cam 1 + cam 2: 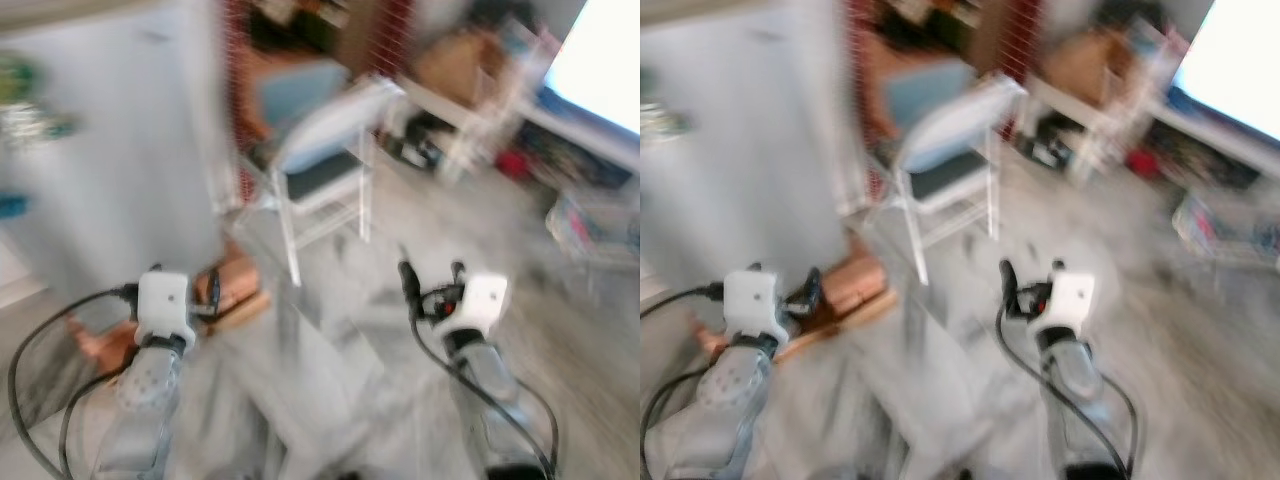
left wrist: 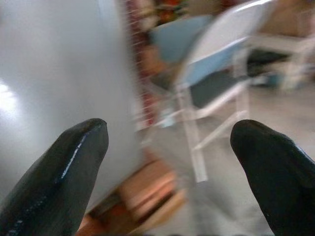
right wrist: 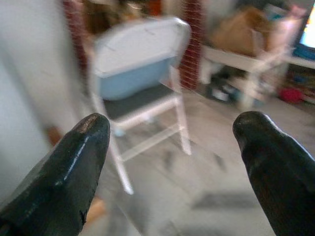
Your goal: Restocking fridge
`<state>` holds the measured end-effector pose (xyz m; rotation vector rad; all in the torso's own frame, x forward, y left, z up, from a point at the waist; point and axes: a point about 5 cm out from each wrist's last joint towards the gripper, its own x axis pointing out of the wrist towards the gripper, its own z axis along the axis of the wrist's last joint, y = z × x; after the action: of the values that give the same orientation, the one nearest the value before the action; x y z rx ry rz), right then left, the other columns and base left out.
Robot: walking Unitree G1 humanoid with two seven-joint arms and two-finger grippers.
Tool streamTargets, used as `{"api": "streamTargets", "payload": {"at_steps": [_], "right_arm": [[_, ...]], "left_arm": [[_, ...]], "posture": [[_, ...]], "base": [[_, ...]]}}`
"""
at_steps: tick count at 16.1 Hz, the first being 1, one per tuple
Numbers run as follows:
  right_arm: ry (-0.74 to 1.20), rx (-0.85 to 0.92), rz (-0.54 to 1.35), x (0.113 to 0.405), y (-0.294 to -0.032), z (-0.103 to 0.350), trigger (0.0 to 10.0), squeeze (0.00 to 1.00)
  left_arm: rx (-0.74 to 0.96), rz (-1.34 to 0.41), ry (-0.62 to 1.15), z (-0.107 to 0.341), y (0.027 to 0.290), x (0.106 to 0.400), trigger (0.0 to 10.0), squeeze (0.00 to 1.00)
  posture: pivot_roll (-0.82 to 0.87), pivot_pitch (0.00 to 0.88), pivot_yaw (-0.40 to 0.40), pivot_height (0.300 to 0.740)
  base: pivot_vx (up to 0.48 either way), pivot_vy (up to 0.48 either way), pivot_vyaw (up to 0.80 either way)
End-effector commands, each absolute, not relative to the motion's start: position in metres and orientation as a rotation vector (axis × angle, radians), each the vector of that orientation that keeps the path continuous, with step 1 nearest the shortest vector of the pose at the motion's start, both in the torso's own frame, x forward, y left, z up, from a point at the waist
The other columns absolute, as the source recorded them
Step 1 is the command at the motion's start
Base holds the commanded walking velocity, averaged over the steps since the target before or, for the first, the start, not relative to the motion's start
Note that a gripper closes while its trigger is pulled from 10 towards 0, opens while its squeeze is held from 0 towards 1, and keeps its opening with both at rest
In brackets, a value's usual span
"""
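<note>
One white chair (image 1: 320, 160) ahead, beside the fridge (image 1: 110, 150); blurred clutter beyond.

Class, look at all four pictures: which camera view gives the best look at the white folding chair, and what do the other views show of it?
The right wrist view: the white folding chair appears largest there, with backrest, dark seat and legs framed between the open right tool's fingers. The left wrist view shows it side-on and blurrier beyond the open left tool. Both eye views show it smaller and smeared.

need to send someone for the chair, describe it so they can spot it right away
Start at the big pale grey fridge on the left. Just right of it, before the red brick pillar, stands the white-framed folding chair. Its dark seat and white backrest set it apart from the cluttered white table further right.
</note>
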<state>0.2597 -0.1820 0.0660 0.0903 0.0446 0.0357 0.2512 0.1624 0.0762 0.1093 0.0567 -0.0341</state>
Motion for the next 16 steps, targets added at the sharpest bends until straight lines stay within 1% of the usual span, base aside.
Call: {"api": "streamTargets", "payload": {"at_steps": [1,2,8,9,10,11,12,16], "right_arm": [[0.018,0.100,0.042,0.2630,-0.1772,0.0711,10.0,0.00],[0.017,0.101,0.043,0.2630,-0.1770,0.0710,10.0,0.00],[0.015,0.096,0.063,0.2643,-0.1762,0.0710,10.0,0.00],[0.016,0.040,0.127,0.2650,-0.1715,0.0724,10.0,0.00],[0.001,0.006,0.111,0.2650,-0.1721,0.0736,10.0,0.00],[-0.005,0.038,0.099,0.2652,-0.1715,0.0738,10.0,0.00],[-0.002,0.075,0.090,0.2655,-0.1716,0.0735,10.0,0.00],[0.004,0.112,0.073,0.2671,-0.1743,0.0734,10.0,0.00]], "left_arm": [[0.140,-0.024,0.055,0.0774,0.1697,0.2493,10.0,0.00],[0.141,-0.023,0.056,0.0769,0.1695,0.2489,10.0,0.00],[0.161,-0.028,0.069,0.0725,0.1663,0.2459,10.0,0.00],[0.159,-0.030,0.070,0.0724,0.1657,0.2460,10.0,0.00],[0.158,-0.030,0.069,0.0724,0.1653,0.2464,10.0,0.00],[0.153,-0.030,0.066,0.0734,0.1644,0.2472,10.0,0.00],[0.152,-0.030,0.065,0.0739,0.1641,0.2474,10.0,0.00],[0.160,-0.035,0.061,0.0742,0.1653,0.2470,10.0,0.00]], "posture": [[0.12,0.030,-0.033,0.740],[0.12,0.030,-0.033,0.740],[0.13,0.026,-0.038,0.740],[0.13,0.026,-0.038,0.740],[0.13,0.027,-0.039,0.740],[0.13,0.027,-0.040,0.740],[0.13,0.027,-0.040,0.740],[0.13,0.028,-0.040,0.740]], "base": [[0.000,0.480,-0.80],[0.000,0.480,-0.80],[0.000,0.480,0.00],[0.000,0.480,0.00],[0.000,0.480,0.80],[0.000,0.480,0.80],[0.000,0.480,0.00],[0.000,0.480,0.00]]}}
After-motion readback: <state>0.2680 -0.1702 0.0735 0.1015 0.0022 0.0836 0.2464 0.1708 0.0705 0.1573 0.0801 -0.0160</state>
